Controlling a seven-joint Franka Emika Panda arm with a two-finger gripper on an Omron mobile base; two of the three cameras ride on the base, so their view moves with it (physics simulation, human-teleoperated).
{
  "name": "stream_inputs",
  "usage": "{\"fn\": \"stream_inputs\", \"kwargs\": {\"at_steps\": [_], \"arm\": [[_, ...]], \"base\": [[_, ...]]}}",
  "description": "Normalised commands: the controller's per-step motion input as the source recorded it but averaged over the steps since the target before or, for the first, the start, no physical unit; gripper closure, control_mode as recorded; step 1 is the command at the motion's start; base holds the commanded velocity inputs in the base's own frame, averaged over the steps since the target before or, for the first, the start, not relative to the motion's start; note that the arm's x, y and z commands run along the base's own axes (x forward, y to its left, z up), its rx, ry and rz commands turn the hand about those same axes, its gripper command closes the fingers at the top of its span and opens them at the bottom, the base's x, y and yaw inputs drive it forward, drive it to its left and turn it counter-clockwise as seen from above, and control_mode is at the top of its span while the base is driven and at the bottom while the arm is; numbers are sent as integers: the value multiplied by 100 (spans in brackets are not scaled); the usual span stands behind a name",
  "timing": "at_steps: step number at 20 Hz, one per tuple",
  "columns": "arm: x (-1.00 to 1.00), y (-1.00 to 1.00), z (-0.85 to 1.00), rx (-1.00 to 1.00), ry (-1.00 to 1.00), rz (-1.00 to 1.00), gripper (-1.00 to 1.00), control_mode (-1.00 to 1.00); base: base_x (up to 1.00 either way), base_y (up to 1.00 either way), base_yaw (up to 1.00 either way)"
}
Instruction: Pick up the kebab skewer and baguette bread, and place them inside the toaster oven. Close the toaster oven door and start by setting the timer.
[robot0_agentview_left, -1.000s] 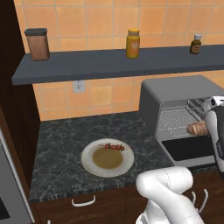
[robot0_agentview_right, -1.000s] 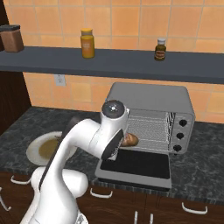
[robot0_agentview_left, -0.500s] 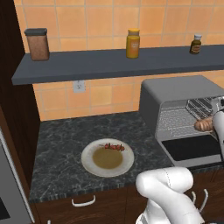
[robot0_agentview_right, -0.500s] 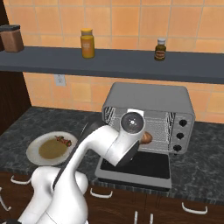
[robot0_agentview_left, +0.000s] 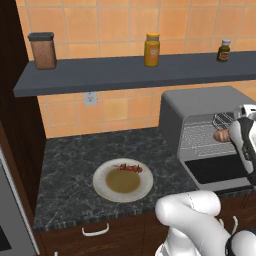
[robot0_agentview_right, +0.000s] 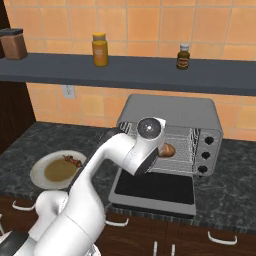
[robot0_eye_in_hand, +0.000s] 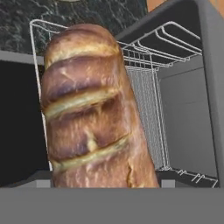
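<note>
My gripper (robot0_agentview_left: 232, 136) is shut on the baguette bread (robot0_agentview_right: 167, 150), a light-brown loaf held at the open mouth of the grey toaster oven (robot0_agentview_right: 170, 107). In the hand view the baguette bread (robot0_eye_in_hand: 87, 109) points at the wire rack (robot0_eye_in_hand: 146, 100) and hides my fingertips. The toaster oven door (robot0_agentview_right: 155, 187) lies folded down flat, its dark glass facing up. The kebab skewer (robot0_agentview_left: 129, 168), with red and brown chunks, rests on the back of a white plate (robot0_agentview_left: 102, 189) left of the oven. From the right base view the kebab skewer (robot0_agentview_right: 72, 161) sits on that plate (robot0_agentview_right: 37, 175).
Knobs (robot0_agentview_right: 206, 155) line the oven's right side. A dark shelf (robot0_agentview_left: 125, 75) above the counter carries a brown canister (robot0_agentview_left: 43, 50), a yellow jar (robot0_agentview_left: 152, 49) and a small bottle (robot0_agentview_left: 224, 50). A dark tall cabinet (robot0_agentview_left: 15, 150) bounds the counter's left end.
The arm has carried the baguette from in front of the oven's left side toward the rack, a little higher and deeper. Skewer and plate have not moved.
</note>
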Motion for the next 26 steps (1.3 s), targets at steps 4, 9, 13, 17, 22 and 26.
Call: {"fn": "stream_inputs", "kwargs": {"at_steps": [4, 9, 13, 17, 22, 26], "arm": [[45, 0, -9, 0, 0, 0, 100, -100], [46, 0, -13, 0, 0, 0, 100, -100], [38, -4, -16, 0, 0, 2, 100, -100], [37, 0, -7, 0, 1, 1, 100, -100], [26, -5, -14, 0, 1, 1, 100, -100], [18, 0, -29, 0, 0, 0, 100, -100]], "base": [[0, 0, 0], [0, 0, 0], [0, 0, 0], [0, 0, 0], [0, 0, 0], [0, 0, 0]]}}
